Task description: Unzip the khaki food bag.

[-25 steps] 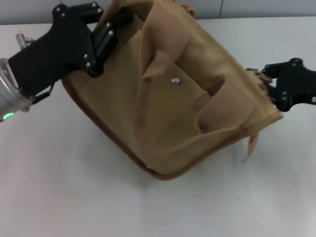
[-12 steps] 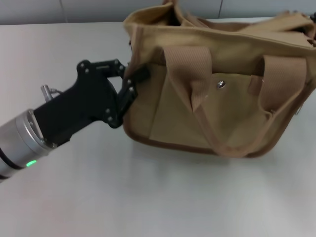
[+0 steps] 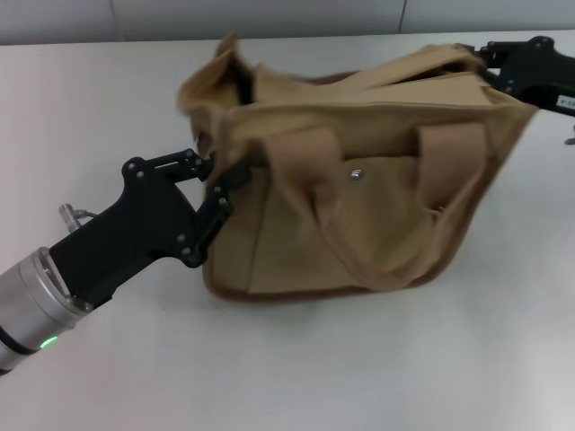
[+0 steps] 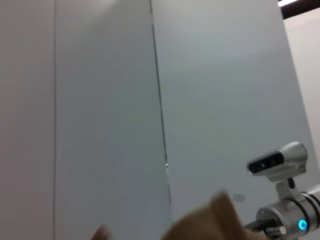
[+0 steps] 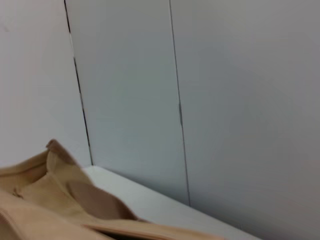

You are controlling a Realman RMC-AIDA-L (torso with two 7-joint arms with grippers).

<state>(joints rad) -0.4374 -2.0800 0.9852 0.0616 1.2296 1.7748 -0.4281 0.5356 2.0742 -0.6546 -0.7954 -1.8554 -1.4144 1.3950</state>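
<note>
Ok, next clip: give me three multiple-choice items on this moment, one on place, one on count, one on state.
1. Where is the left hand?
A. at the bag's left end
B. under the bag
C. far from the bag

2. How many silver snaps show on the bag's front?
A. none
B. one
C. three

3. How does the bag sit?
A. folded flat
B. upside down
C. upright on its base

Answers:
A, the left hand grips the end of the bag.
B, one snap shows.
C, its base rests on the table; the right hand is at its far top corner.
</note>
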